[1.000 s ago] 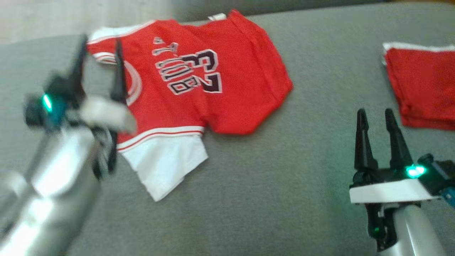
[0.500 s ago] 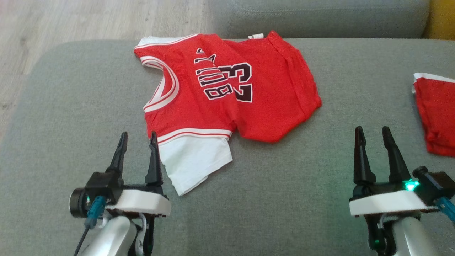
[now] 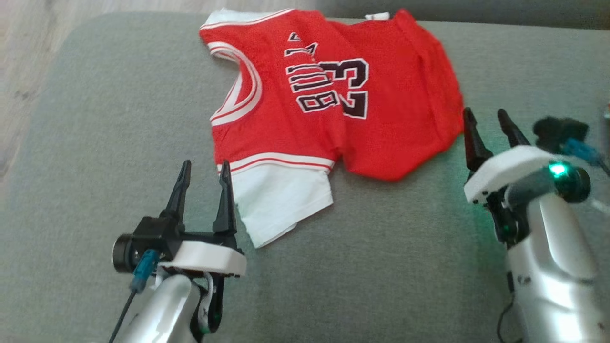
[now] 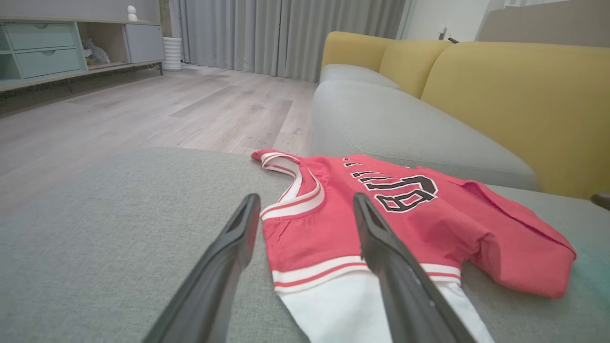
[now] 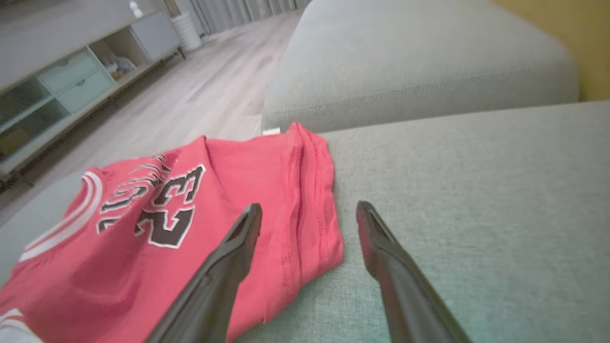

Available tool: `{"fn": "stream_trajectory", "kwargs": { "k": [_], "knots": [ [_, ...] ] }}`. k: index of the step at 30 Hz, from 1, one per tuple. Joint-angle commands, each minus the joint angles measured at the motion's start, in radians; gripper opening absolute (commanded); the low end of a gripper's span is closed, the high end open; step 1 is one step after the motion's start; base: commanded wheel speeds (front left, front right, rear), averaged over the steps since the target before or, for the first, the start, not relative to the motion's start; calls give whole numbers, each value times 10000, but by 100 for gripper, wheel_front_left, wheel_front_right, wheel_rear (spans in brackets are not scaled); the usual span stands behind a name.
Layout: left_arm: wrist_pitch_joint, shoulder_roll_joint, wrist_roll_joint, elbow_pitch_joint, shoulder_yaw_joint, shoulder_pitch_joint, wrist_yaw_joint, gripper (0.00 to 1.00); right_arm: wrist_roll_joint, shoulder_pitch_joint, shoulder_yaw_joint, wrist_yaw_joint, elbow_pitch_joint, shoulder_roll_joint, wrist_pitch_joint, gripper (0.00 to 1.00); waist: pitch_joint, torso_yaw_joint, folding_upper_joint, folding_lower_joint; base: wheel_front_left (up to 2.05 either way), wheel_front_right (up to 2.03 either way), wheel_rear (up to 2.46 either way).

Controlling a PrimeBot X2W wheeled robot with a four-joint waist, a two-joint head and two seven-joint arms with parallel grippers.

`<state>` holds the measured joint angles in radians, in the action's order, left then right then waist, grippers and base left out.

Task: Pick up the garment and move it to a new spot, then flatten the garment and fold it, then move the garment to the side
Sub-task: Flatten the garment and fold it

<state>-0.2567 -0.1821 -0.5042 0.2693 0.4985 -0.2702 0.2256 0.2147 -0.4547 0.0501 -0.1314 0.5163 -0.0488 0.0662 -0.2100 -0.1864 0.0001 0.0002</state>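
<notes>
Clearly soft and light, the garment [image 3: 333,100] looks like thin knit cloth that I expect to sag, bunch and trail as soon as one edge leaves the cushion. I judge it neither fragile nor slippery, though it may drag on the woven cover beneath it. A pinch at two well-separated edges seems best to me: the white end [image 3: 279,209] near my left claw, and the doubled red edge [image 5: 305,228] near my right claw, so that the cloth hangs spread rather than in a clump.

It is a red basketball jersey with short white sleeves and white-striped trim at the neckline and sleeve seams. Black letters edged in white read BULLS, beside the number 23. A plain white sleeve sticks out past the striped shoulder trim. One red side is folded over on itself, so it lies rumpled, not flat.

It rests on the grey sofa seat [image 3: 381,267], toward the far edge. The left gripper [image 3: 205,163] is spread wide and empty, just beside the white sleeve. The right gripper [image 3: 483,112] is spread wide and empty too, just beside the red folded edge.
</notes>
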Motion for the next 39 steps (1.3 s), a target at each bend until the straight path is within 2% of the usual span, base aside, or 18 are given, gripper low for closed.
{"fn": "stream_trajectory", "kwargs": {
  "k": [1,8,15,16,17,24,25,29,34,39],
  "knots": [
    [-51,-63,95,-218,-451,-449,-33,100,-137,-318,-159,7,-102,-14,118,100,-177,-194,-1,-2,0,0,0],
    [-51,382,397,134,-720,-610,-370,100,-1771,-1472,616,7,1965,-14,949,100,-454,-694,-1,-2,0,0,0],
    [-51,629,688,319,-1006,-626,-599,100,-2092,-2072,686,7,3248,-14,684,99,-541,-856,-1,-2,0,0,0],
    [-51,653,726,342,-1041,-619,-625,100,-2120,-2149,632,7,3370,-14,553,34,-538,-854,-1,-2,0,0,0],
    [-51,672,765,368,-1076,-608,-648,100,-2193,-2216,566,7,3462,-14,379,0,-521,-843,-1,-2,0,0,0],
    [-51,767,944,581,-1289,-440,-787,100,-2466,-2370,5,7,3543,-28,-1264,0,-57,-584,-1,-2,0,0,0],
    [-51,794,975,632,-1319,-351,-837,100,-2556,-2246,-162,7,3358,-60,-1749,0,159,-473,-1,-2,0,0,0],
    [-51,844,1020,706,-1364,-124,-884,100,-2635,-1803,-299,7,2715,-58,-2423,0,646,-245,-1,-2,0,0,0],
    [-51,887,1045,759,-1355,187,-928,100,-2971,-1006,-333,7,1358,-48,-2532,0,1166,-101,-1,-2,0,0,0],
    [-51,890,1035,703,-1356,422,-955,100,-3331,-266,-181,7,1,-32,-1939,0,1361,-120,-1,-2,0,0,0]
  ]
}}
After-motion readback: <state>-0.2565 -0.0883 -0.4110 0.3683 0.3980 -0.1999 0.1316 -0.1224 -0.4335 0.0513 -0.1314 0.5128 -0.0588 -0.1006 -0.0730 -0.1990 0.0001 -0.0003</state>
